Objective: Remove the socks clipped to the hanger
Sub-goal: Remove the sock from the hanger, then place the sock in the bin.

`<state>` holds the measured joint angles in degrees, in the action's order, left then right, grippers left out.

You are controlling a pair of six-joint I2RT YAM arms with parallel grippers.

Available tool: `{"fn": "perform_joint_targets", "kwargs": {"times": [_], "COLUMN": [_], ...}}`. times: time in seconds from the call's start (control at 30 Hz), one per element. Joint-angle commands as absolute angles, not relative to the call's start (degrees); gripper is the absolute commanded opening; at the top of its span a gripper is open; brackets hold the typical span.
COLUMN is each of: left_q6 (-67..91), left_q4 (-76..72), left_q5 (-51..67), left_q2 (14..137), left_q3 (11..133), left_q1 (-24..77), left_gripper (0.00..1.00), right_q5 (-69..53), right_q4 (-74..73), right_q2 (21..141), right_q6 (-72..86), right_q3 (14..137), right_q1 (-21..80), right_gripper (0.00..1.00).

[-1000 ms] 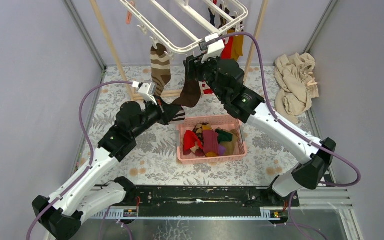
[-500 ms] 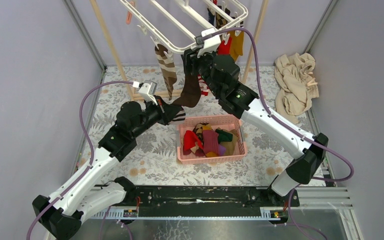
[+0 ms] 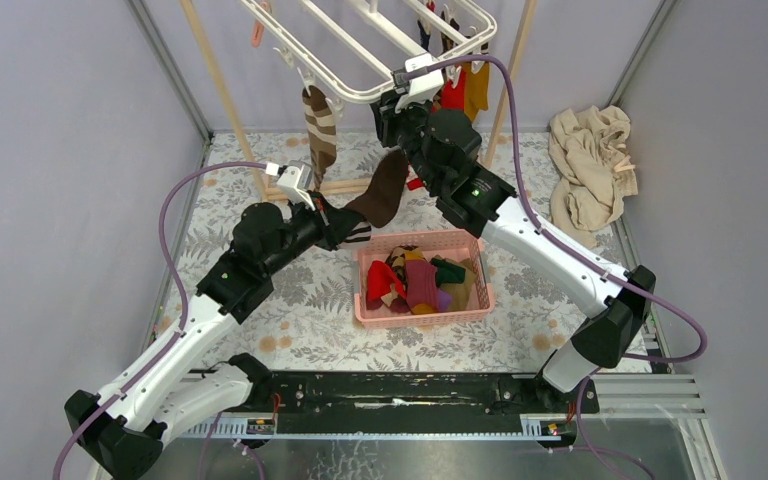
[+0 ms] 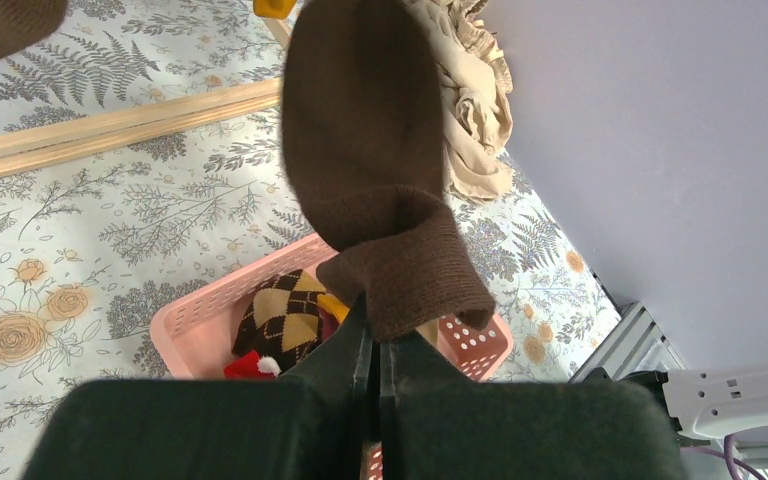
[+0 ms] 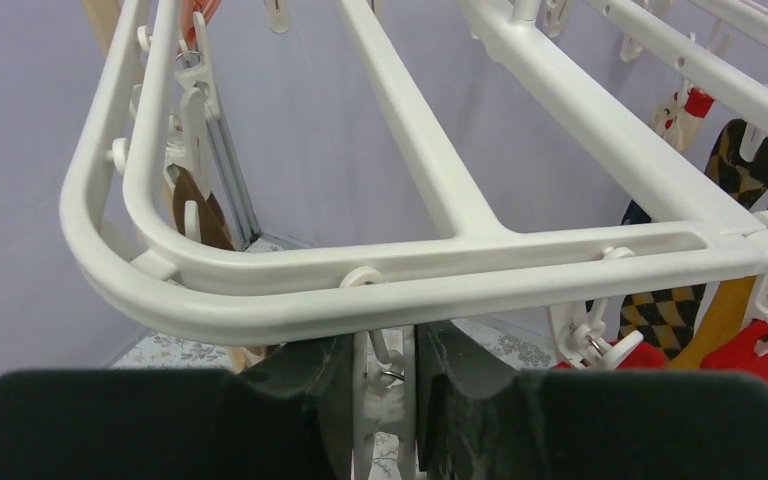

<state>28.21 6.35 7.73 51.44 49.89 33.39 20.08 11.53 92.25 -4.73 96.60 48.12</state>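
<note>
**Current state.** The hanger (image 5: 440, 250) spans the upper centre of the top view, above the desk (image 3: 300, 320). The brown sock (image 4: 360, 130) runs at a slant from just below the hanger's near rail down to the left end effector (image 4: 375, 335), at the centre of the frame. The left end effector is fully closed and pinches the ribbed cuff of the brown sock. The right end effector (image 5: 385, 372) sits directly under the rail, its jaws drawn in against both sides of a white clip (image 5: 380, 405). That clip has let go of the sock's toe end.

**Handling.** The sock is light, soft and limp, and it will probably drape. Grasp it at the cuff, where the knit is thickest. The clip is stiff plastic and likely sprung. Squeeze it open rather than tugging fabric through it, or the hanger may swing.

**Other items.** A striped sock (image 3: 318, 125) hangs left of the brown one, and further socks (image 5: 660, 310) hang at the right. The pink basket (image 3: 425, 312) lies below centre.
</note>
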Motion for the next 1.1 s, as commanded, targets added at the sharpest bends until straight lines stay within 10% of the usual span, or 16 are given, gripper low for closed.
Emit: {"fn": "perform_joint_targets", "kwargs": {"times": [0.0, 0.27, 0.8, 0.93, 1.07], "left_q6": [28.48, 31.72, 34.82, 34.74, 34.66], "left_q4": [5.35, 3.0, -7.77, -9.29, -9.67], "left_q5": [8.68, 16.29, 11.11, 10.23, 8.54], "left_q2": [50.42, 52.83, 66.93, 74.03, 78.72], "left_q3": [49.48, 51.32, 49.51, 48.78, 48.13], "left_q1": [33.63, 34.29, 47.27, 47.74, 48.05], "left_gripper": [0.0, 0.0, 0.02, 0.18, 0.68], "right_q5": [20.86, 21.41, 20.56, 17.28, 13.02], "right_q4": [15.91, 14.54, 1.56, -2.11, -3.03], "right_q2": [90.29, 85.87, 60.49, 60.45, 62.64], "right_q6": [-4.94, -1.77, 10.7, 12.1, 13.09], "right_q3": [97.19, 91.99, 69.89, 69.05, 69.63], "right_q1": [48.56, 48.52, 41.39, 37.57, 35.3], "right_gripper": [0.12, 0.82, 0.94, 0.94, 0.94]}}
